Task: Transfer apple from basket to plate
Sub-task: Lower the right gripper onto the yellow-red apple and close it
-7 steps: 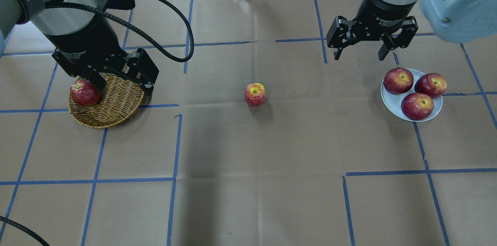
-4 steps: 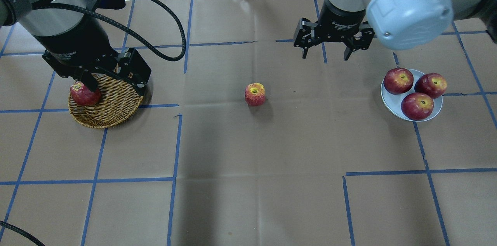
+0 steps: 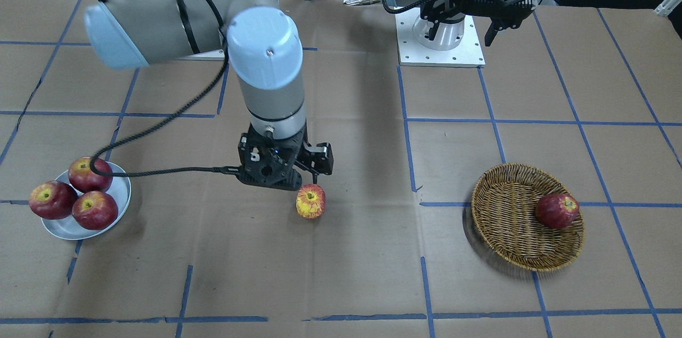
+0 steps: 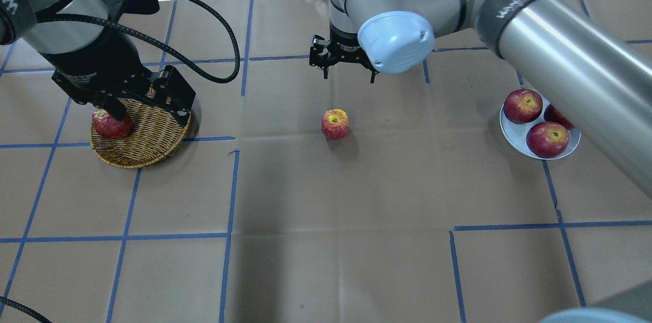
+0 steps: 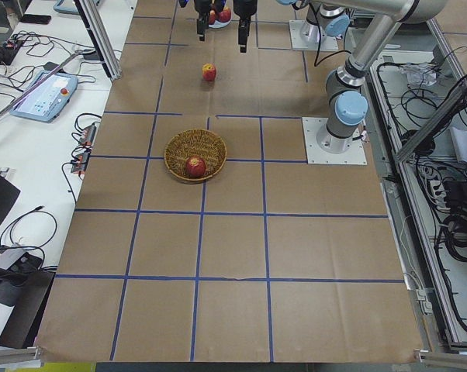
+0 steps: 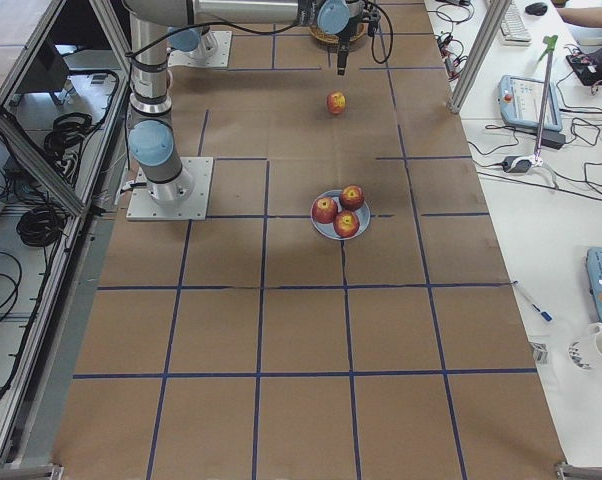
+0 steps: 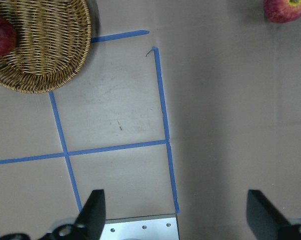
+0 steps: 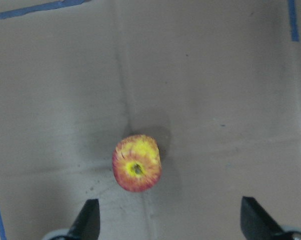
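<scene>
From my station the apple [image 8: 136,163] sits upright, stem hollow up, on the bare counter [image 4: 326,211]. It is about midway between the basket [image 4: 153,134] toward the left end and the plate [image 4: 511,135] toward the right end, well apart from both. The right fingers [image 8: 88,220] hang above it, spread wide and holding nothing. In the wrist view the apple lies inside their span but nearer one finger than the other, so I judge a small sideways trim comes before a straight drop. It looks round enough that no long axis should dictate wrist angle. The left fingers [image 7: 93,212], also wide and empty, are raised high near the robot's edge, well apart from it, so the right fingers are plainly the nearer pair. A dark apple [image 4: 111,124] lies in the basket. Three red apples [image 4: 522,106] crowd the plate, so I reckon room there is tight.
</scene>
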Robot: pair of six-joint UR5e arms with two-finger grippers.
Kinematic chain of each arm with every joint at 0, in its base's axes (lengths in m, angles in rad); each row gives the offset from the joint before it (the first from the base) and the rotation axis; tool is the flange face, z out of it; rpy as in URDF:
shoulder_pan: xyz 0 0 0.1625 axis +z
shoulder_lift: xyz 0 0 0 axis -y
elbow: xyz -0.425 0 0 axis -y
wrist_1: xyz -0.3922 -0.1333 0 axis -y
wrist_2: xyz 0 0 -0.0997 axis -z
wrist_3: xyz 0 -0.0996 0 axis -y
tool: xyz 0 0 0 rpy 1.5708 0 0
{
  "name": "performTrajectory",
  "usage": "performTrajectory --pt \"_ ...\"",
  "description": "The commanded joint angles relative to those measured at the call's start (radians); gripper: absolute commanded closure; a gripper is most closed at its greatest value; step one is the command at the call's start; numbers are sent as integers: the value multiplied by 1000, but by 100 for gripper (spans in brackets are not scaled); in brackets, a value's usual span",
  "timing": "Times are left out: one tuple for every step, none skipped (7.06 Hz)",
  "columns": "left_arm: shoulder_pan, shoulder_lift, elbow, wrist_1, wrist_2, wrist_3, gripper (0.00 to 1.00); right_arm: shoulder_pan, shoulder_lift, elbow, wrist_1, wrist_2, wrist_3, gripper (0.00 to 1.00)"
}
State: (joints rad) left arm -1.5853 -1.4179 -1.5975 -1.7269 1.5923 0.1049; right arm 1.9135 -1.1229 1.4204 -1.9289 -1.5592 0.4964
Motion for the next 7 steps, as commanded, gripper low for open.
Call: performTrajectory --pt "2 -1 -1 27 0 -2 1 36 127 14 -143 -4 21 0" --pt "2 -1 -2 27 0 -2 1 35 152 55 -191 -2 14 0" --pt "2 2 -5 27 0 -1 1 35 152 99 -240 -4 11 0" --pt "2 1 -6 27 0 -4 1 35 155 115 -254 -4 10 0" --pt "2 1 -6 27 2 -2 1 36 156 126 -252 -5 8 0" --pt "1 1 -7 27 2 -2 1 35 156 153 -252 -4 5 0" --pt "2 2 -7 26 2 -2 1 33 156 163 -254 -2 7 3"
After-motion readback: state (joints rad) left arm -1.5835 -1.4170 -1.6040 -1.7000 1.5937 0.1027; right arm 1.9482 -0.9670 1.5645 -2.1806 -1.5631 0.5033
